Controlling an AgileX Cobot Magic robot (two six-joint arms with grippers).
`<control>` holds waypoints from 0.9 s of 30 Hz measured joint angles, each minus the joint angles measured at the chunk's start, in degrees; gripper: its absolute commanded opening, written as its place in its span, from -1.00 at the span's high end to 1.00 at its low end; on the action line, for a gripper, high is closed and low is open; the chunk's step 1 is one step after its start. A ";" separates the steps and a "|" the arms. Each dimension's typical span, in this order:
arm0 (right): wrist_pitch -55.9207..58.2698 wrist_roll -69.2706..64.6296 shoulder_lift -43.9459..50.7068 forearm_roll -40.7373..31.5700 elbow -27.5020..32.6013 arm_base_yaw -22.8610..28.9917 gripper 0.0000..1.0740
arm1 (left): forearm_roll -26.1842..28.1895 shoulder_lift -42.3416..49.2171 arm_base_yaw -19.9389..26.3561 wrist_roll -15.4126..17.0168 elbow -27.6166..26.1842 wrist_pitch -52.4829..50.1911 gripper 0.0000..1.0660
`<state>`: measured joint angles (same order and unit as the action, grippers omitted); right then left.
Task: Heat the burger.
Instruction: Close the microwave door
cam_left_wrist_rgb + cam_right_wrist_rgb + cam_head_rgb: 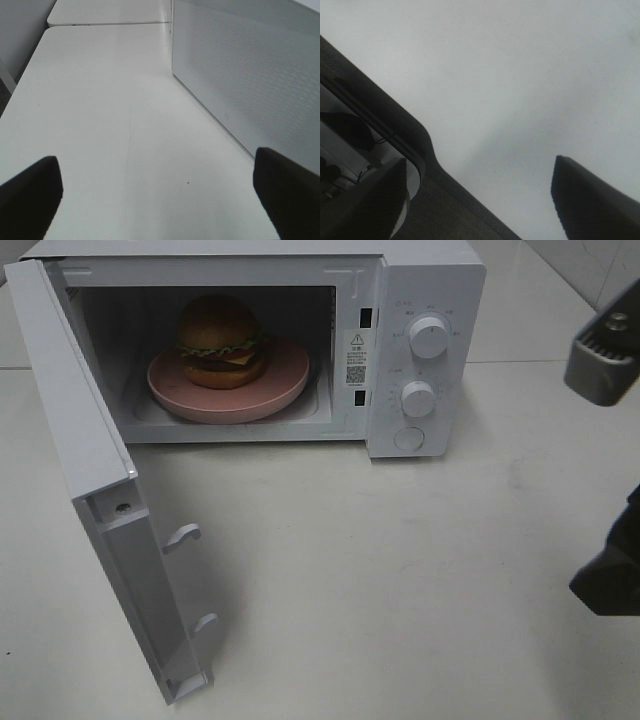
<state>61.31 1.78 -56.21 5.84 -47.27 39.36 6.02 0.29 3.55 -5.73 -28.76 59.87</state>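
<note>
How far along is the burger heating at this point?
Done: the burger sits on the pink plate inside the microwave. In hand: nothing; the left gripper and right gripper are both open and empty. Left: shut the door, which stands wide open, and set the knobs.

I see a white table (pixel 400 570), matte and plain, filling most of the exterior high view. A thin seam crosses it towards the back, where a second white tabletop (pixel 110 12) butts against it. Only one thing stands directly on the surface: a white microwave (pixel 430 280), set at the far side, with its front facing me. Its door (pixel 70 410) is swung wide open to the left, out over the tabletop; I cannot tell whether its lower edge touches. From my right wrist camera, the table's dark edge (pixel 395 130) runs diagonally, with a rounded corner.
</note>
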 measured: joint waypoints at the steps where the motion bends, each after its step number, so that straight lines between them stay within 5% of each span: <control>1: 0.11 0.00 1.32 -0.11 0.63 0.00 -0.42 | 0.00 0.00 0.00 0.00 0.00 0.00 -0.84; 10: 0.29 0.00 13.41 -0.97 6.88 -1.83 -0.42 | 0.00 0.00 0.00 0.00 0.00 0.00 -0.84; 27: -2.41 -4.35 36.38 -1.78 17.13 -25.73 -0.42 | 0.00 0.00 0.00 0.00 0.00 0.00 -0.84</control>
<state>58.90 -2.58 -19.82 4.07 -30.14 13.64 6.02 0.29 3.55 -5.73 -28.76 59.87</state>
